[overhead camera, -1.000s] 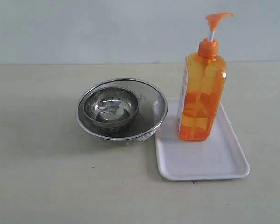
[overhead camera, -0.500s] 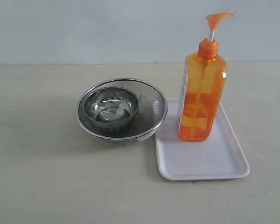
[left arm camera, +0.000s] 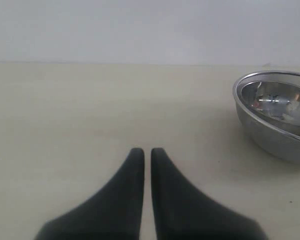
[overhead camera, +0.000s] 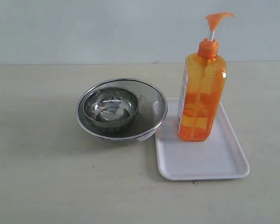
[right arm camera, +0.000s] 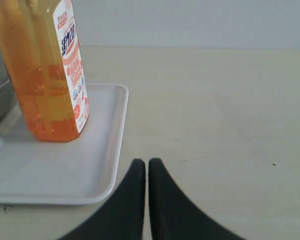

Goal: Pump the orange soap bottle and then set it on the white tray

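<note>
A matte beige tabletop point(overhead camera: 42, 177) meets a plain pale wall point(overhead camera: 84, 28) at its far edge. The orange soap bottle point(overhead camera: 201, 100) stands upright on the far part of the white tray point(overhead camera: 210, 163), right of the nested steel bowls point(overhead camera: 111, 107). The left gripper point(left arm camera: 143, 152) and right gripper point(right arm camera: 141, 163) have their jaws pressed together, empty.

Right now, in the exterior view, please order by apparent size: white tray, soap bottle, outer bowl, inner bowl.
1. white tray
2. outer bowl, nearly as wide
3. soap bottle, tallest but narrow
4. inner bowl
</note>
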You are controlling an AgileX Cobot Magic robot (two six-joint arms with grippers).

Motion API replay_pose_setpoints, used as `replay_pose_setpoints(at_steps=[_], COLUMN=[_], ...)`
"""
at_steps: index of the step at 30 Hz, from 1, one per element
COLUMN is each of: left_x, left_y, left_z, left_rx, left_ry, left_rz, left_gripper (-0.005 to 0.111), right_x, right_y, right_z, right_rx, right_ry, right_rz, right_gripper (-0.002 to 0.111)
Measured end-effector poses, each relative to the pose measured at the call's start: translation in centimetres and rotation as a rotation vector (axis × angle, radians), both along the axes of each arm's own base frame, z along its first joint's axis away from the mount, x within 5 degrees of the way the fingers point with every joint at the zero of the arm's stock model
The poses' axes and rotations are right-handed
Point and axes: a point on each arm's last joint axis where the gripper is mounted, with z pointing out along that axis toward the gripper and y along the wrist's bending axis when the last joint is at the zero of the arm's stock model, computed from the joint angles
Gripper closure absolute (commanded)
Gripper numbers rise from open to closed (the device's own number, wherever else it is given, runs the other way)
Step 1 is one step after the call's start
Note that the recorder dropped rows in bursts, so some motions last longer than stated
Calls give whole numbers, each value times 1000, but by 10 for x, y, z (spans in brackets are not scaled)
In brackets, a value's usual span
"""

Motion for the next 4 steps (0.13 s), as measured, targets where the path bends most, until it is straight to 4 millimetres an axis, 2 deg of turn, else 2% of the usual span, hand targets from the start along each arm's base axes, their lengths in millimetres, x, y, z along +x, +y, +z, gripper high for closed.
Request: replay_pose_setpoints(at_steps=[4], left_x=[0], left_y=[0], left_z=[0], left_rx=[0], left_ry=[0], left_rz=[0], left_gripper=[102], right_x=[0], right_y=[0], right_z=[0], right_rx=[0], right_ry=[0], right_rz=[0], right_gripper=[108])
